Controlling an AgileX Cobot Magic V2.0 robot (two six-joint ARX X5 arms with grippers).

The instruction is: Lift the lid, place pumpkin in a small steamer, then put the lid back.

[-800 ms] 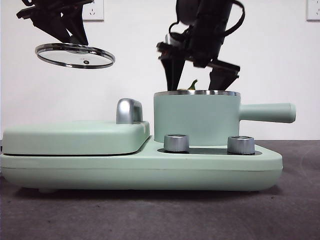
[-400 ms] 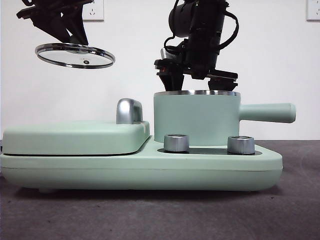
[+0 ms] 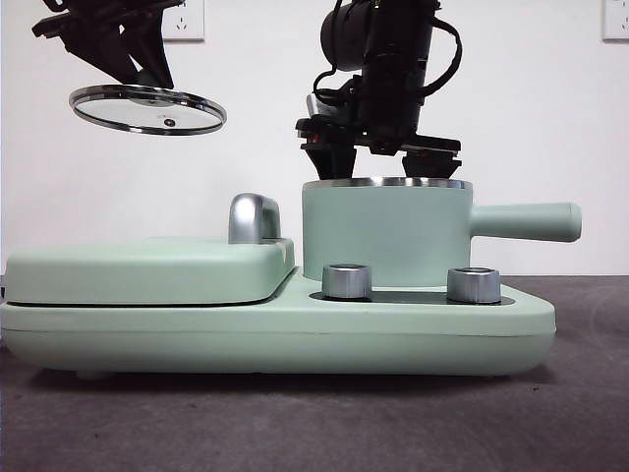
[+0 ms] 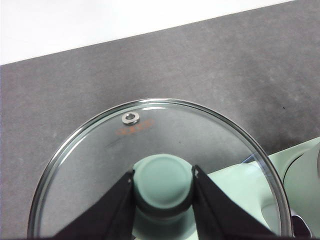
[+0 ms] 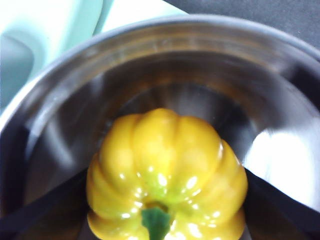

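Note:
My left gripper [image 3: 147,84] hangs high at the left, shut on the mint-green knob of the glass lid [image 3: 147,108]. The left wrist view shows both jaws of that gripper [image 4: 163,172] pressed against the knob, with the lid [image 4: 150,135] over the dark table. The right gripper [image 3: 381,162] reaches down into the small steamer [image 3: 383,231], its jaw tips hidden below the steel rim. In the right wrist view the yellow pumpkin [image 5: 165,160] sits low inside the steamer's shiny steel wall [image 5: 165,60], and the right gripper [image 5: 166,172] grips it on both sides.
The steamer stands on a mint-green cooker base [image 3: 275,339] with two steel knobs [image 3: 346,281] [image 3: 473,285] in front. Its long handle [image 3: 526,221] points right. A flat rectangular cover [image 3: 147,270] with a chrome handle [image 3: 253,218] lies to the left.
The right gripper has sunk into the steamer with the pumpkin, so the green stem no longer shows above the rim. The left gripper and lid have stayed still.

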